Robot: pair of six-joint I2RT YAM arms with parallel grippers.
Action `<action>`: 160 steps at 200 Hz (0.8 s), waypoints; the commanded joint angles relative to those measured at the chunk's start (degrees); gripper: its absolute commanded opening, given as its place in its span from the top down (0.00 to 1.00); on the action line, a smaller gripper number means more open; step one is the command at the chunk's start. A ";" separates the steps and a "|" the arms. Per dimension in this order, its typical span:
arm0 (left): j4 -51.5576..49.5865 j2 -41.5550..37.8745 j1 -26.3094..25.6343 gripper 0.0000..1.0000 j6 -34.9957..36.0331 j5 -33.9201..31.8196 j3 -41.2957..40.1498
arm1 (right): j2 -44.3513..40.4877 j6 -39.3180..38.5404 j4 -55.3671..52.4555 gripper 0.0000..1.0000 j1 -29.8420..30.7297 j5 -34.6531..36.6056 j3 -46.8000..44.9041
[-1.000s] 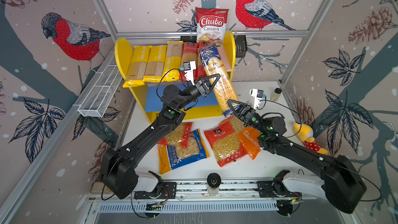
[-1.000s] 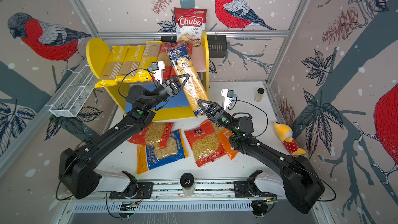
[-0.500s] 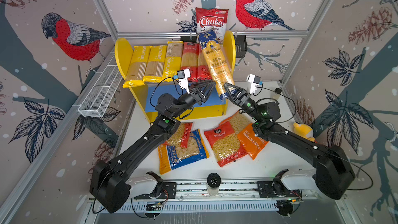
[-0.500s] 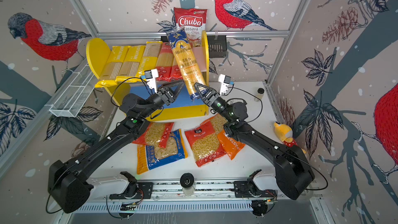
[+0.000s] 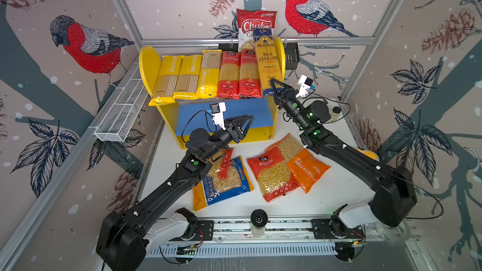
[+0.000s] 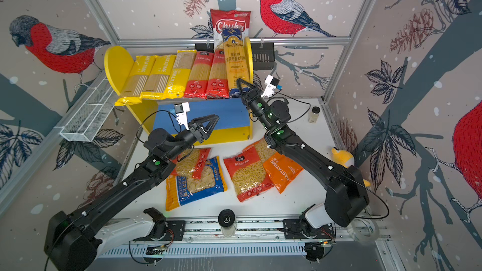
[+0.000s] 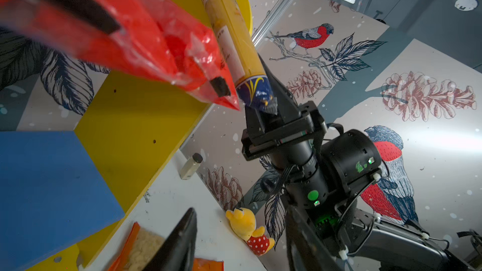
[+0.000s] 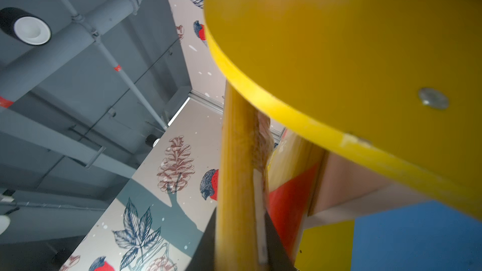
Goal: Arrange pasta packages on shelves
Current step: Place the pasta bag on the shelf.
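1. The step in hand is judged to be the seating of the blue pack (image 5: 268, 61) on the upper tier of the shelves (image 5: 148, 61), at the right end of the row.
2. The right gripper (image 5: 277, 90) is clamped on the pack's lower end. This is seen most plainly in the left wrist view, where the dark-blue end is pinched between the jaws.
3. The pack is leaned up the tier, just beside a red pack (image 5: 249, 74) and against the right side panel (image 5: 281, 50). Its top stands in front of the chips bag (image 5: 257, 20).
4. To do this well, the pack should be held parallel to its neighbours and its lower end lined up with theirs.
5. The jaws should be parted only once the weight is borne by the tier. They should then be drawn back along the pack's length, so that it is not dragged off.
6. Whether the pack lies flat cannot be told, as the upper board is hidden. A sideways nudge could ride it onto the panel's edge.
7. The left gripper (image 5: 247, 126) is held with jaws apart and empty, before the blue board (image 5: 255, 110), below the row and apart from the pack.
8. From the right gripper the pack runs up and away toward the back wall, and only its end is within the jaws. The bags (image 5: 271, 173) on the table (image 5: 339, 191) are not yet shelved.
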 commanded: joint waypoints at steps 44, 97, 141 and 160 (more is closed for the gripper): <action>0.95 1.40 -1.98 0.47 1.47 -1.34 0.29 | 1.94 2.97 -7.33 0.95 0.14 8.17 7.83; 0.33 2.24 -3.21 0.47 2.50 -1.89 0.75 | 2.94 4.27 -13.57 0.66 0.00 8.83 9.13; 0.48 2.44 -3.26 0.47 2.74 -1.92 0.58 | 1.14 4.14 -12.30 0.51 0.18 7.78 5.33; 0.90 2.92 -3.30 0.47 2.69 -1.85 0.44 | -0.10 4.96 -10.67 0.50 0.61 7.81 2.37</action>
